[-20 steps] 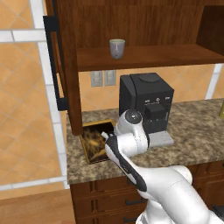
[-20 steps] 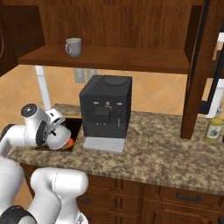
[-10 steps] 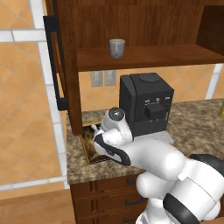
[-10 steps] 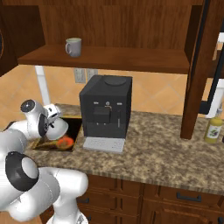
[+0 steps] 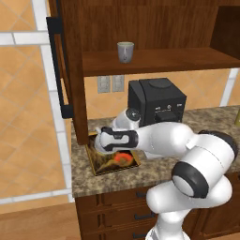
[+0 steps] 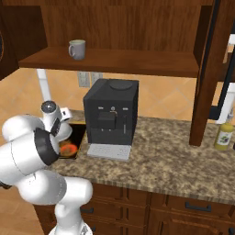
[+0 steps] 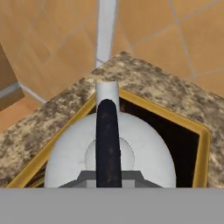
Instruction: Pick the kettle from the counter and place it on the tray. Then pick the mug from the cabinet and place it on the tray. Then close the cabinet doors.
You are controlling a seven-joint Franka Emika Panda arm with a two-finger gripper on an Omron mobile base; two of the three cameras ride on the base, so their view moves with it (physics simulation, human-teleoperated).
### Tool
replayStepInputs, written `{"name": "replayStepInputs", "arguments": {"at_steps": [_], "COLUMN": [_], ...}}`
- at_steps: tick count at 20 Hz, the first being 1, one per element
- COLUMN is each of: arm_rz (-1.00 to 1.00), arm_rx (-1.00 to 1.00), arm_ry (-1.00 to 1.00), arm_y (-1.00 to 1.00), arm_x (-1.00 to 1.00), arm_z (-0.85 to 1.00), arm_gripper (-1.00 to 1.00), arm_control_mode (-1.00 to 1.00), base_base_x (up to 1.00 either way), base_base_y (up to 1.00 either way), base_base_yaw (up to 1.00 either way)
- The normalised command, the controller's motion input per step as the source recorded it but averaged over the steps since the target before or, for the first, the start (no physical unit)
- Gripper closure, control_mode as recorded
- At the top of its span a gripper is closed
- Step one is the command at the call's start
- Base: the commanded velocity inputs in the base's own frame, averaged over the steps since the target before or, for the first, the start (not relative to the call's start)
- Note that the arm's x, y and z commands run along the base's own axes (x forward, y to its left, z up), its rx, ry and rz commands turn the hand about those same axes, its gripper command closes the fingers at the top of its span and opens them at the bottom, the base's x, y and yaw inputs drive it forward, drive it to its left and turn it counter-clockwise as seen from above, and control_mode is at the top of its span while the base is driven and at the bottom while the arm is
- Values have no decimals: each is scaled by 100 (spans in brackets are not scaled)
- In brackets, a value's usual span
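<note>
Hand view, lower centre of the frame: the gripper (image 7: 108, 181) pinches the black handle of the kettle (image 7: 144, 148), narrow, over the tray (image 7: 202, 148) at the counter (image 7: 144, 78) corner. No readable writing anywhere. Since half a second ago, the arm has risen and moved toward the back of the tray. The mug (image 5: 125, 51) stands upper centre of the left base view, in the cabinet (image 5: 154, 63).

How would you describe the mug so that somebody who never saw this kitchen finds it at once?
Look at the open wooden cabinet above the counter. On its shelf, up and to the left of the black machine, stands the mug. It is small, grey-green, with a side handle, and it stands alone on that shelf.
</note>
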Motion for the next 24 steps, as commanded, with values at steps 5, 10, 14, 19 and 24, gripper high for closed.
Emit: {"name": "replayStepInputs", "arguments": {"at_steps": [5,10,14,19,24], "arm_rz": [-12,-10,-7,-9,-11], "arm_rx": [0,2,1,0,0], "arm_ry": [0,0,3,14,7], "arm_y": [11,22,23,15,9], "arm_x": [38,45,50,42,7], "arm_z": [-3,-5,-7,-14,-7], "arm_gripper": [100,100,100,100,-100], "arm_control_mode": [-100,-100,-100,-100,-100], "base_base_x": [0,0,0,0,0], "base_base_y": [0,0,0,0,0], "base_base_yaw": [0,0,0,0,0]}}
